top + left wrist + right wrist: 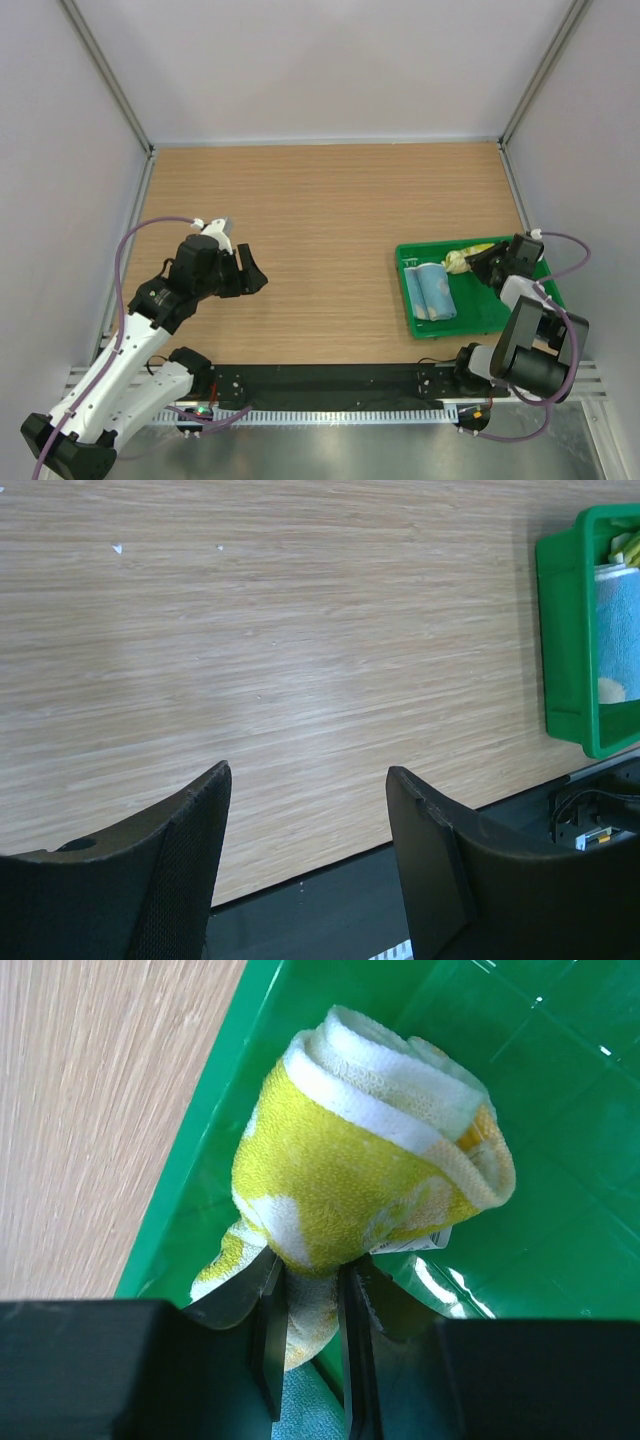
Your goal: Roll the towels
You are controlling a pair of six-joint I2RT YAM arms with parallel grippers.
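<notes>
Arm bases sit nearest in the top view. Beyond them the left pincer hangs spread and empty over the table, and the blue towel lies rolled in the green tray. Left wrist view shows nothing between its jaws. Right wrist view: the right pincer pinches the rolled yellow towel inside the tray. Rolling looks done; only the release seems left.

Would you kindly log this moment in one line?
left hand: open, empty | right hand: shut on rolled yellow towel in green tray | blue towel: rolled, same tray
</notes>
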